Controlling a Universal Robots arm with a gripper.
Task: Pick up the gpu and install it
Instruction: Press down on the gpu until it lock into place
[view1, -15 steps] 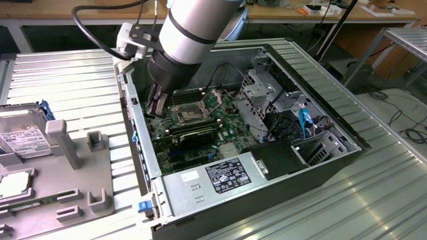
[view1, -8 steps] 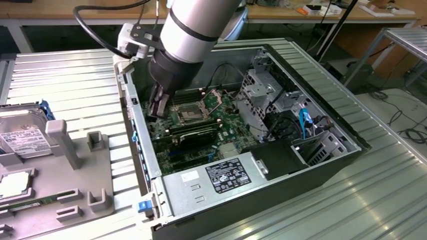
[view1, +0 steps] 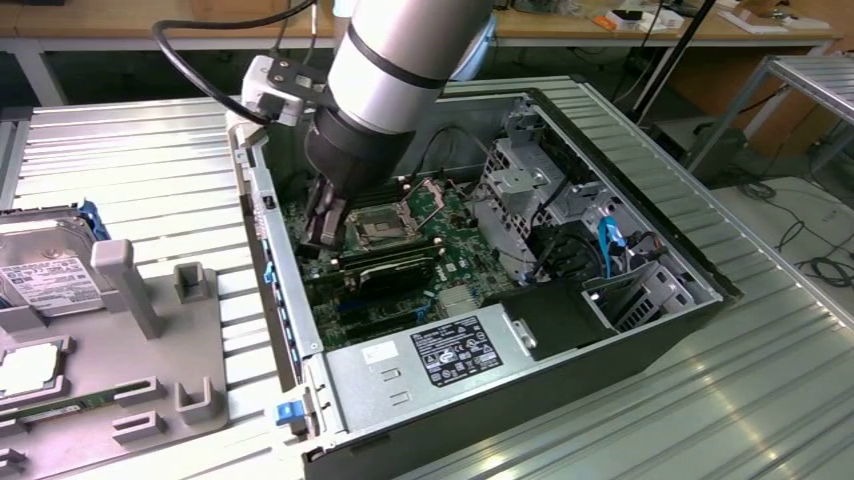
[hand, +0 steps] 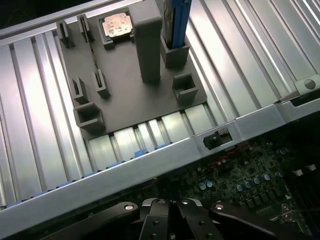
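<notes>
My gripper (view1: 320, 232) reaches down into the open computer case (view1: 667, 250), close to the case's wall on the exterior view's left and well above the motherboard (view1: 447, 205). In the wrist view its fingers (hand: 156, 220) are pressed together with nothing showing between them, over the green board (hand: 250, 175). A long black-faced card (view1: 394, 272), which looks like the gpu, stands on the motherboard right beside the gripper's tip. I cannot tell whether the gripper touches it.
A grey fixture tray (view1: 147, 340) (hand: 130, 95) lies outside the case on the ribbed metal table, with a hard drive (view1: 47, 270) and a CPU chip (hand: 117, 25) in it. The power supply (view1: 441, 350), drive cage (view1: 514, 180) and cables crowd the case.
</notes>
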